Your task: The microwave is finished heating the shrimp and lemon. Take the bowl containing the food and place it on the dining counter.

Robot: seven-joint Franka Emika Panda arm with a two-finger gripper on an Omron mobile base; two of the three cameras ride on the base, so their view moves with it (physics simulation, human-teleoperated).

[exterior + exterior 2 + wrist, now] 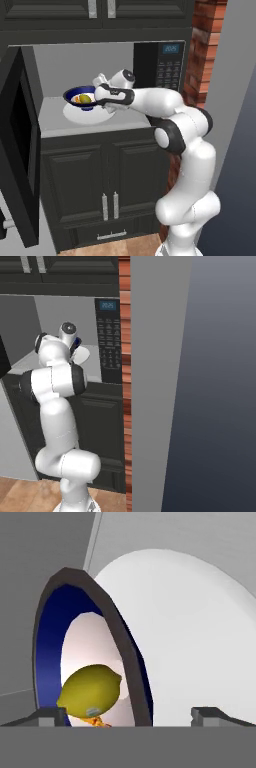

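Note:
The microwave (167, 67) stands open, its dark door (20, 145) swung out to the left. Inside, the dark blue bowl (80, 96) rests over the flat white turntable plate (90, 115). It holds the yellow-green lemon (90, 691) and a sliver of orange shrimp (98, 723) beneath it. My gripper (96, 96) is at the bowl's right side and open. In the hand view the bowl's rim (122, 647) runs between the two fingertips (47, 715), gripper (129, 714) straddling it without closing. The dining counter is out of view.
Black cabinet doors (107, 180) sit below the microwave and more above it. A brick column (205, 45) and a grey wall (155, 381) stand close on the right. The microwave's button panel (109, 341) is beside my arm.

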